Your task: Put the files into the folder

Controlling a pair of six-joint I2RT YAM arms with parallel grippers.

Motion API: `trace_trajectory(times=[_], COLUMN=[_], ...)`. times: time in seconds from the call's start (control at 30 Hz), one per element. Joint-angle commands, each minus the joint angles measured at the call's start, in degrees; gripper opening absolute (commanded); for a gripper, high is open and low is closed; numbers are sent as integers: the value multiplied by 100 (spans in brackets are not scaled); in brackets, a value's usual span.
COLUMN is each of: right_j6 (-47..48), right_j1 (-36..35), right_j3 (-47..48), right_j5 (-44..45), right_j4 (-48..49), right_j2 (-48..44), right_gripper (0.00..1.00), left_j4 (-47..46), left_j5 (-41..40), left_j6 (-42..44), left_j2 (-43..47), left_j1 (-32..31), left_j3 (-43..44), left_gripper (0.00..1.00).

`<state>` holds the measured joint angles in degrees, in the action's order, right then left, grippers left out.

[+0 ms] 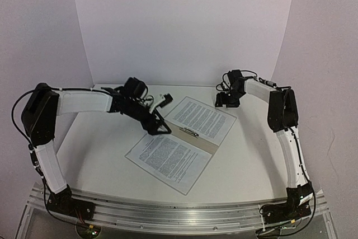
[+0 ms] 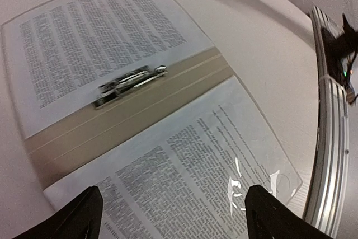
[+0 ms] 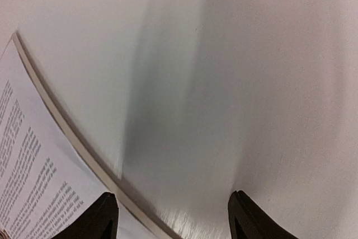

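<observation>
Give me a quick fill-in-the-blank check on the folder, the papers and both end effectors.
1. The folder lies ____ on the table.
2. The metal clip sits ____ the far sheet and the near sheet.
3. The right end effector is down at the bare ____, beside the folder's edge.
4. The left end effector and the right one each hold ____.
Missing words: open; between; table; nothing.
</observation>
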<state>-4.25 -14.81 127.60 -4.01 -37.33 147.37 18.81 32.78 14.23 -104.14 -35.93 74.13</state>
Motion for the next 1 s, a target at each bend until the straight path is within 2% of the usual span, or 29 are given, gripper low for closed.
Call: trace_trajectory(times=[0.0, 0.1, 0.2, 0.33, 0.4, 0.47, 0.5, 0.57, 0.67, 0.77, 0.87, 0.97], right_j6=[-62, -323, -890, -2048, -2796, -3361, -3601, -3699, -3593, -3631, -3911, -4213], right_j1=[-37, -143, -344, -1025, -1526, -1777, -1835, -1846, -2123, -2808, -3415, -3859], right_j3=[-1480, -2770, -4069, -5546, -6207, -6457, -6416, -5827, -4303, -2884, -1832, -938], right_j5=[-448, -515, -520, -559, -663, -472, -262, 799, 2098, 2183, 1966, 1974], right_j4=[-441, -148, 24, 43, 37, -77, -275, -858, -1471, -1494, -1495, -1532], right_j2=[-661, -1409, -2246, -3276, -3917, -4541, -4796, -5114, -4761, -3808, -2751, -1812], right_gripper=[62, 59, 56, 55, 59, 62, 63, 65, 65, 68, 78, 79], left_j4=[2179, 2825, 2783, 2761, 2720, 2702, 2703, 2727, 2743, 2728, 2706, 2630], left_j5=[317, 448, 518, 510, 490, 469, 450, 358, 236, 136, -67, -166], left_j6=[-2178, -2780, -3164, -3242, -3212, -3151, -3115, -3041, -3074, -2975, -2881, -2797], left_j2=[323, 302, 420, 360, 338, 253, 206, 85, -66, -93, -28, 50], left_j1=[1219, 1953, 2588, 2906, 2916, 2924, 2931, 2941, 3092, 3258, 3263, 3259], left_j3=[135, -289, -743, -1016, -1091, -1119, -1125, -1136, -1153, -1061, -1023, -989], left_gripper=[90, 92, 96, 98, 98, 98, 97, 97, 96, 95, 95, 95])
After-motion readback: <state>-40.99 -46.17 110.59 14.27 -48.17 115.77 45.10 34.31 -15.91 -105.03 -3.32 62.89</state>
